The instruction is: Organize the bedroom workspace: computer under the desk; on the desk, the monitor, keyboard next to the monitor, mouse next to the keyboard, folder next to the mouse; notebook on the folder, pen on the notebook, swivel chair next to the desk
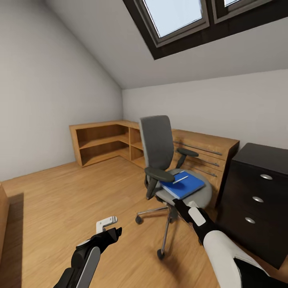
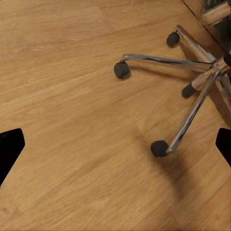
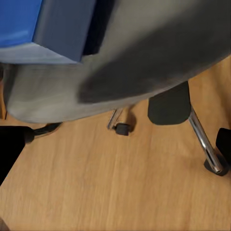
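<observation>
Warm oak-coloured boards cover the floor of an attic room with white walls and a skylight set in the sloping ceiling. At the left of the head view a low light-wood shelf unit runs along the corner. In front of it the left gripper hangs low over bare floor, well apart from the chair; in the left wrist view its dark fingertips sit at the two edges of the picture, wide apart with nothing between them, above the chair's chrome legs and casters. Near the middle stands the swivel chair, its grey seat turned toward the robot, black armrests at either side. On the seat lies the blue folder, with a slim pale pen resting on top. The right gripper reaches to the seat's front edge, just below the folder; its jaws are apart. At the far right stands a black drawer cabinet with round silver knobs.
</observation>
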Available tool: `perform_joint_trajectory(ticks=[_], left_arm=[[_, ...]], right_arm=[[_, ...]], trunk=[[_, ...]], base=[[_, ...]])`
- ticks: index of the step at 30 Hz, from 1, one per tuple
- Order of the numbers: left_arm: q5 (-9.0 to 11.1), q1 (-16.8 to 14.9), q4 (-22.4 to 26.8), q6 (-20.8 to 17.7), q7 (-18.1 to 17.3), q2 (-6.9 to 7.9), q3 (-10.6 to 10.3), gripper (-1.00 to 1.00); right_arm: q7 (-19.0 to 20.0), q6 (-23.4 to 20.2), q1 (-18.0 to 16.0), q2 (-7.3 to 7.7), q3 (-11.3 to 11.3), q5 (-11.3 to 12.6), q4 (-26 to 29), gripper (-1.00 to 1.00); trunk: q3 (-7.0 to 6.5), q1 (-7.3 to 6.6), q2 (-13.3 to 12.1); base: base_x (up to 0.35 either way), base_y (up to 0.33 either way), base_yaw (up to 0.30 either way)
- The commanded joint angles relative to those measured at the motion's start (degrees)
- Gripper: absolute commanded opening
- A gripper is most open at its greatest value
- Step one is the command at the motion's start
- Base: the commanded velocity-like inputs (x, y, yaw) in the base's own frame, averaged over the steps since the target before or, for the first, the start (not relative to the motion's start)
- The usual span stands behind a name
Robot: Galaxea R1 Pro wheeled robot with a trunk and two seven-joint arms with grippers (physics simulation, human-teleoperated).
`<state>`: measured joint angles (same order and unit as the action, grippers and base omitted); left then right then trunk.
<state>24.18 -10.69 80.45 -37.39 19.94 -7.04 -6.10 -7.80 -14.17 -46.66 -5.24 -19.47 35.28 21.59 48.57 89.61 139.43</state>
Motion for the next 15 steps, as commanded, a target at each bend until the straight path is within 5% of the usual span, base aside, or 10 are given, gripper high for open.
perform_joint_trajectory(ticks=[1,15], left_arm=[[0.60,-0.03,0.06,-0.14,0.54,0.01,-0.05,1.00],[0.60,-0.03,0.06,-0.05,0.48,0.09,0.04,1.00]], right_arm=[[-0.38,-0.24,-0.01,-0.03,-0.06,0.58,0.14,1.00],[-0.38,-0.21,0.00,0.06,-0.13,0.58,0.21,1.00]], trunk=[[0.07,-0.01,0.03],[0.07,-0.01,0.03]], base=[[0.000,0.000,0.000],[-0.035,0.000,0.000]])
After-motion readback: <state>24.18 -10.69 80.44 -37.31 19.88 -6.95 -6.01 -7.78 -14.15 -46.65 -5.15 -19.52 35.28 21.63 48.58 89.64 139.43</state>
